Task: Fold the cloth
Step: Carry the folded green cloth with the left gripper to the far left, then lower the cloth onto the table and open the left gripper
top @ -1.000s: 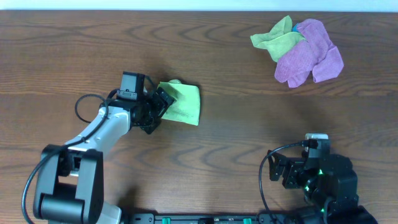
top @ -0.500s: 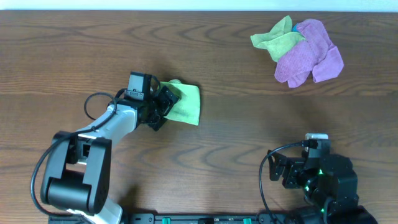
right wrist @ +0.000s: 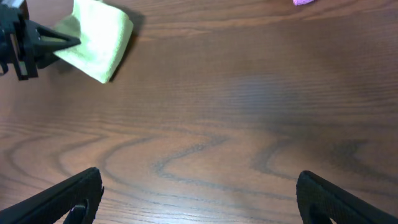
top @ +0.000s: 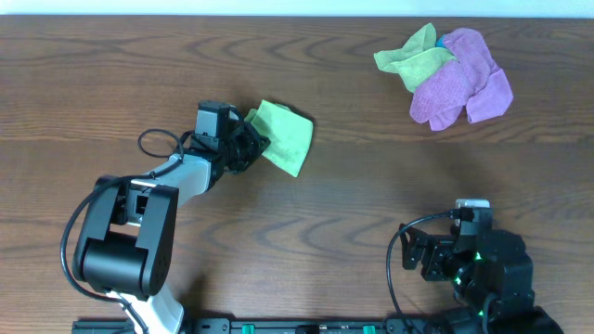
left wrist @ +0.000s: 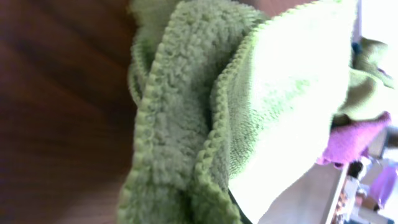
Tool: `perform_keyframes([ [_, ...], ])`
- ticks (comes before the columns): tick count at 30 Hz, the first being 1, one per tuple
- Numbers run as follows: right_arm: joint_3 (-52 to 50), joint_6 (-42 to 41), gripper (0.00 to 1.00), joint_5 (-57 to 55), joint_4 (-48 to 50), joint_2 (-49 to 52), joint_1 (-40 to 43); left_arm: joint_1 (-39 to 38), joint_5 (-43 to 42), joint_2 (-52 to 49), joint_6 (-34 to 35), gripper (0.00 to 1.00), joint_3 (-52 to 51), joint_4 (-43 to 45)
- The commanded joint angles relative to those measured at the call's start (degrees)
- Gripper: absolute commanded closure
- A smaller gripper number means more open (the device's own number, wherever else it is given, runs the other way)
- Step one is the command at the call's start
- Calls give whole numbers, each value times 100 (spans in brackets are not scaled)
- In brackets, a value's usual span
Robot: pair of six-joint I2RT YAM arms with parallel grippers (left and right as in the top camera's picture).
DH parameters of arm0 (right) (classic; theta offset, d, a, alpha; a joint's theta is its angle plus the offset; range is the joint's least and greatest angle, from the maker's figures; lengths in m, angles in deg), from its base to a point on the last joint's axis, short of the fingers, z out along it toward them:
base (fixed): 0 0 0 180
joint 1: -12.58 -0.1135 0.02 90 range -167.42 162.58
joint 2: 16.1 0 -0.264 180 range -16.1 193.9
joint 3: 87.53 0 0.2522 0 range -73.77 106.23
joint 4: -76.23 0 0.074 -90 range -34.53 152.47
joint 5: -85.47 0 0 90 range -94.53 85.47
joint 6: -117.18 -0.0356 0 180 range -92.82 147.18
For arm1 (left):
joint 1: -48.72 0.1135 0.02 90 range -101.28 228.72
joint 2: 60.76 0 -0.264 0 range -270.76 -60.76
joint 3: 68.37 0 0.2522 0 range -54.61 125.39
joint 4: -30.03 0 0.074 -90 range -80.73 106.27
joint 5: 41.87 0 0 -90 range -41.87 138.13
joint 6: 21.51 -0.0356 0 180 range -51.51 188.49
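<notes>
Position: green cloth [top: 286, 139] lies left of centre on the bench [top: 371, 204], a folded wedge turned on the diagonal with one corner aimed at the back edge.
Left side: left pincer [top: 256, 146] is right on the cloth's left edge, fingers pressed together with green fabric pinched between them. From the right wrist camera the dark tips come to a point exactly where the cloth begins.
Close-up: the left wrist camera is filled with green terry, layer lying against layer, a stitched hem running up the middle. The fingers themselves cannot be made out in that view.
Lift: a shadow sits under the cloth's right side, but whether the pinched edge is off the wood or flat on it, I cannot tell from above.
Right side: right pincer [right wrist: 199, 180] is spread wide, its two dark fingers down in the lower corners of its own view, only bare wood grain between them, gripping nothing.
Right arm [top: 478, 269]: at the near right corner of the bench, well apart from the green cloth.
Pile: back right, a crumpled purple cloth [top: 461, 82] with a yellow-green cloth [top: 408, 57] touching its left side, a sliver of blue showing where the two meet.
Spacing: the pile is well apart from the green cloth, and a patch of the purple shows at the right edge of the left wrist view, beyond the green folds.
</notes>
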Motion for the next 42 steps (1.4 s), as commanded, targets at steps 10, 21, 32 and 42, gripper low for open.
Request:
perform_keyframes([
  [10,-24,-63,1,-57,0,-28,50,903,-533,391,-299,94,1189,-597],
  [21,-24,-63,1,-57,0,-28,50,1674,680,177,-820,94,3051,-1711],
  [32,-24,-63,1,-57,0,-28,50,2050,1252,-1158,-1010,94,4227,-1478],
  [42,-24,-61,1,-57,0,-28,52,2446,1255,-1993,-1233,94,4784,-1521],
])
